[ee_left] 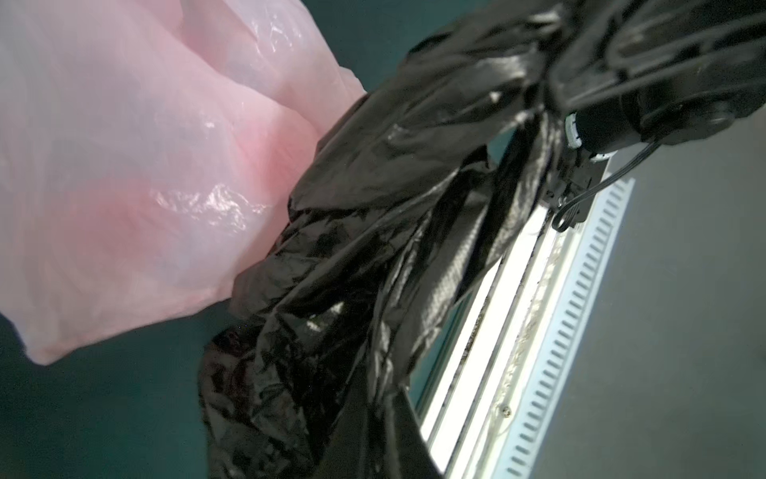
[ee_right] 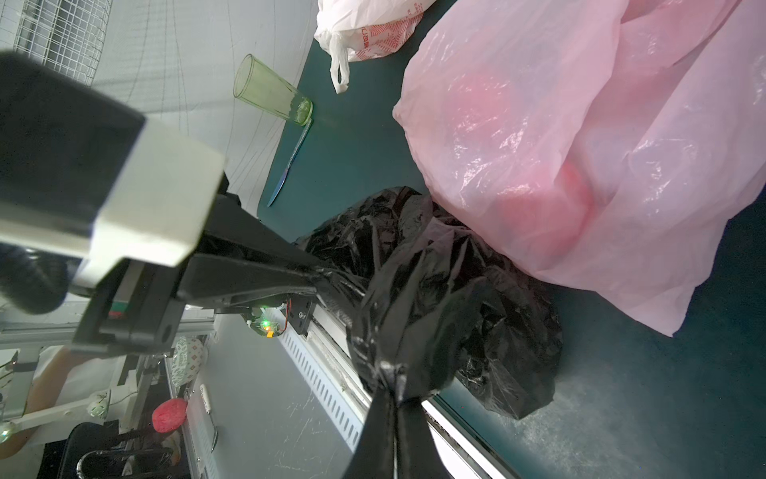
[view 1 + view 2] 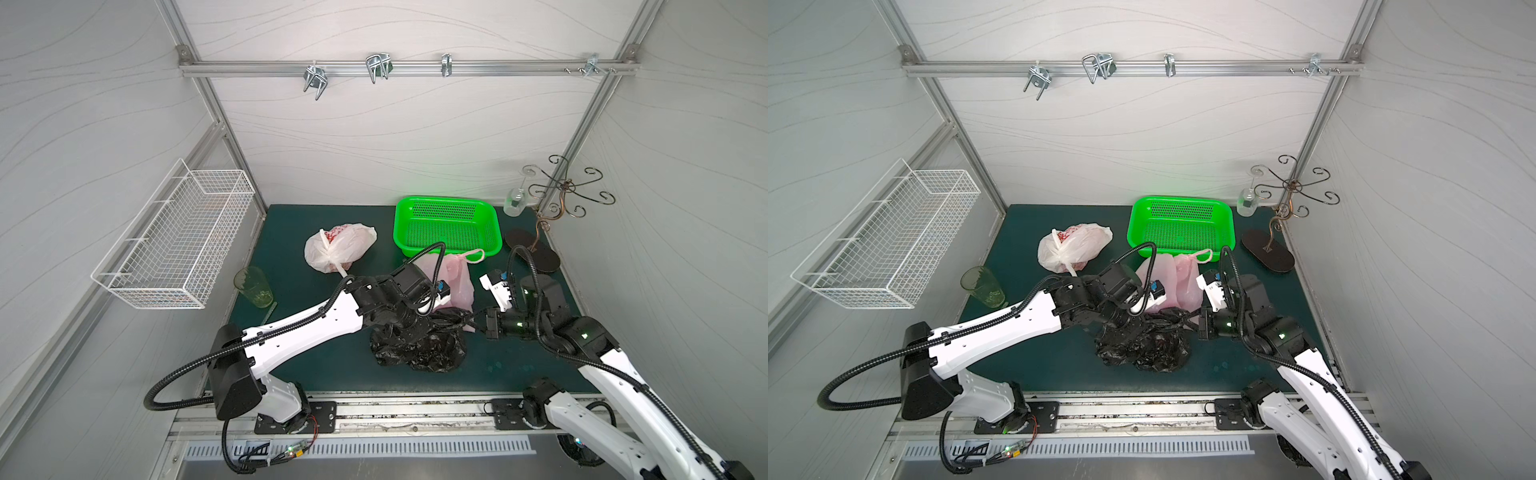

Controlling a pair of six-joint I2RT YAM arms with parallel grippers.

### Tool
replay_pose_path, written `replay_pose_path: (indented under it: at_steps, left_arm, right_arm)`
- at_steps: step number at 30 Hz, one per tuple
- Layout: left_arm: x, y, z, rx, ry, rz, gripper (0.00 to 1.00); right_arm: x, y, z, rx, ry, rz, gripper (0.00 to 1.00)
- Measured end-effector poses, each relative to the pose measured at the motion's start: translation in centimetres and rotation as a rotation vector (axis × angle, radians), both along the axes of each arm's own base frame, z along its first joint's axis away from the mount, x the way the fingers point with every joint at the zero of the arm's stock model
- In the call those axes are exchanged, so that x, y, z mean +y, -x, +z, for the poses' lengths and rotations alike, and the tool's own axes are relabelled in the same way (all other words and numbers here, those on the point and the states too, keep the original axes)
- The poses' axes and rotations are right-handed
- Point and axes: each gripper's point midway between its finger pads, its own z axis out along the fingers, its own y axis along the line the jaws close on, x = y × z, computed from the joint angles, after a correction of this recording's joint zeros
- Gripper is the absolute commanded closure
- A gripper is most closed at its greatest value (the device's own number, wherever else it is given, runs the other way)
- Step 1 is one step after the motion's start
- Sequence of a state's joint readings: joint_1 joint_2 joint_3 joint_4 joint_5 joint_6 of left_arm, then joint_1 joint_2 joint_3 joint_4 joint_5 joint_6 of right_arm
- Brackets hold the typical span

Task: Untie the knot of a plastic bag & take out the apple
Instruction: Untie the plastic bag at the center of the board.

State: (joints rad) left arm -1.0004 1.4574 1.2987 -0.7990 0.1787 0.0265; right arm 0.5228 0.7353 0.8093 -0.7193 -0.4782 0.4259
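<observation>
At the worktop's [image 3: 316, 361] 6 o'clock edge the knotted black bag [image 3: 419, 351] is presumably hiding the apple, while left gripper [image 2: 327, 275] at 9 and right gripper [image 2: 396, 400] at 3 o'clock are clenching its neck [image 2: 385, 331], needing an outward pull.

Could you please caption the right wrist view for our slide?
The black bag pinched by left gripper and right gripper, pink bag alongside.

White panel walls [image 3: 395, 137] veined with faint grey wavy lines, aluminium frame rail [image 3: 415, 69] across the back wall carrying metal hooks [image 3: 378, 66], white wire basket [image 3: 174, 237] mounted on a side wall, dark green tabletop [image 3: 307, 286], slotted grey strip [image 3: 374, 448] along the front edge
</observation>
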Motion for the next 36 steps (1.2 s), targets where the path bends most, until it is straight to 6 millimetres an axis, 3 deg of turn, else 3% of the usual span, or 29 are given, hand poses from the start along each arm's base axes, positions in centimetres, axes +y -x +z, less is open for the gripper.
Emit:
replay_pose_path:
  at_steps: [6,16,22,23,24,25,26,28,32,36]
  left_arm:
    - [1.8,-0.8,0.3,-0.021,-0.01,0.044,1.0]
    - [11.1,-2.1,1.3,-0.127,-0.016,0.32,1.0]
    - [13.9,-1.3,1.6,-0.165,-0.019,0.399,1.0]
    - [14.2,-1.2,1.8,-0.172,-0.016,0.409,1.0]
    - [14.4,-1.1,1.9,-0.176,-0.011,0.415,0.87]
    - [14.7,-1.0,2.1,-0.181,-0.003,0.421,0.66]
    - [14.8,-0.9,2.4,-0.186,0.009,0.424,0.44]
    - [14.9,-0.6,3.2,-0.197,0.043,0.424,0.26]
    - [14.3,-0.2,5.3,-0.196,0.121,0.412,0.22]
    - [12.3,-0.7,9.1,-0.179,0.211,0.396,0.22]
  right_arm:
    - [-0.3,-0.5,-0.3,-0.007,0.035,-0.016,0.94]
    - [-2.4,-2.1,-1.7,-0.022,0.172,-0.11,0.92]
    - [-2.6,-2.5,-2.5,-0.001,0.204,-0.123,0.89]
    - [-2.7,-2.6,-2.5,0.0,0.208,-0.124,0.82]
    - [-2.7,-2.5,-2.6,0.002,0.209,-0.123,0.71]
    - [-2.7,-2.5,-2.6,0.004,0.209,-0.122,0.56]
    - [-2.7,-2.4,-2.5,0.004,0.209,-0.118,0.49]
    - [-2.6,-2.2,-1.8,-0.009,0.196,-0.105,0.45]
    - [-2.6,-1.5,2.1,-0.107,0.121,-0.096,0.52]
    - [-2.5,-0.2,6.9,-0.218,0.021,-0.074,0.54]
